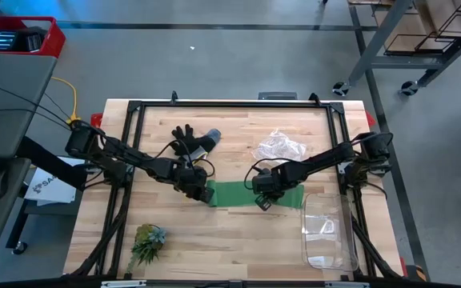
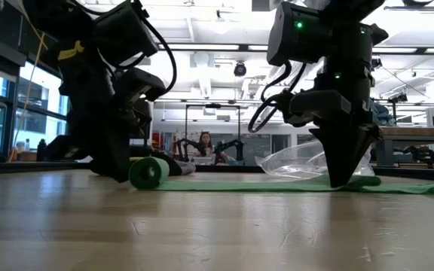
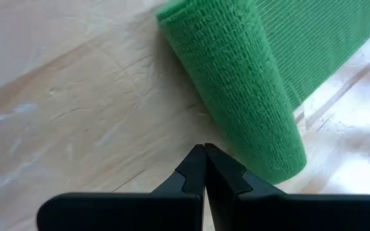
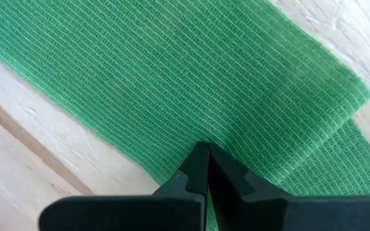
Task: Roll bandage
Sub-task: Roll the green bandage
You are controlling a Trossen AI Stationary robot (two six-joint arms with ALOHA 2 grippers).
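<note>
The green bandage (image 1: 242,194) lies flat along the middle of the table. Its left end is wound into a small roll (image 2: 149,172) that rests on the wood. My left gripper (image 3: 204,149) is shut and slants down, with its tips at the roll's (image 3: 236,83) left side, away from the flat strip. My right gripper (image 4: 206,146) is shut and points straight down onto the flat part of the strip (image 4: 172,77), right of its middle. The strip's right end (image 4: 339,128) is folded over. My left gripper has its shut tips right beside the roll's curved outer side (image 3: 227,138), low by the table, slanting down from the table's left; whether they touch it I cannot tell. My right gripper presses its shut fingertips (image 2: 341,179) down from above on the flat strip near its near long edge (image 4: 191,138). The fabric lies flat on the wood under them.
A black-and-grey glove (image 1: 194,140) and a crumpled clear bag (image 1: 278,146) lie toward the far edge. A clear plastic container (image 1: 326,232) stands near the right front. A spiky green plant tuft (image 1: 146,242) lies near the left front. A black frame (image 1: 230,104) rims the table.
</note>
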